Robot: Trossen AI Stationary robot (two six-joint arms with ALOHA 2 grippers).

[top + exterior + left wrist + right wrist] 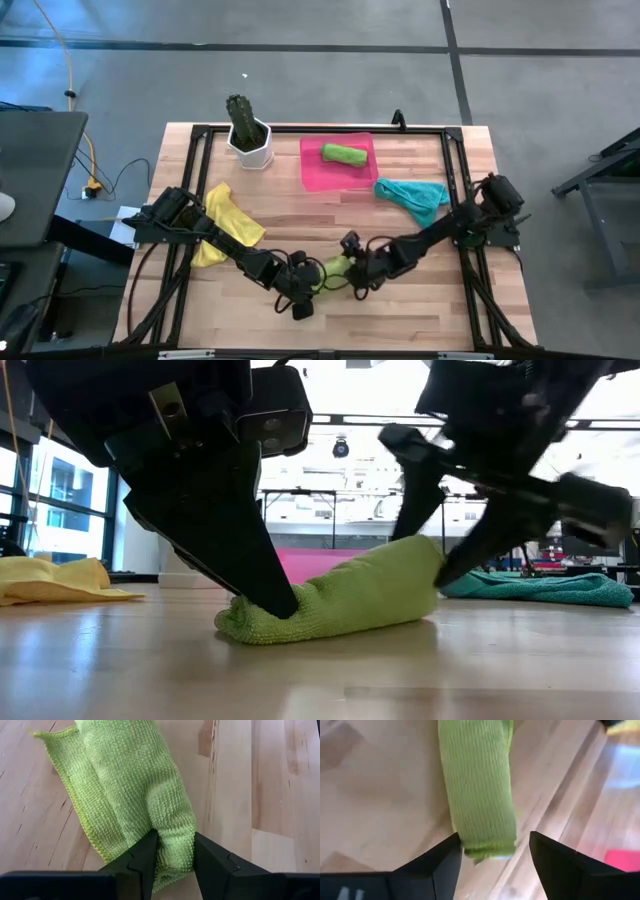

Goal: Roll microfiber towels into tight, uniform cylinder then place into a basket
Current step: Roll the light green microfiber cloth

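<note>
Table (420, 300): pot w/ cactus (248, 133) at far edge, left of centre. Basket (312, 172) just right of it, also at far edge; one rolled towel (343, 154) inside. Another towel (415, 196) lies loose just off basket's right near corner. A third towel (232, 222) lies crumpled on left side, partly under left arm. Near edge, centre: rolled towel (340, 598) flat on table, well apart from basket. Left gripper (172, 862) at its left end, right gripper (492, 851) at its right end. Low view: basket sits behind this roll.
</note>
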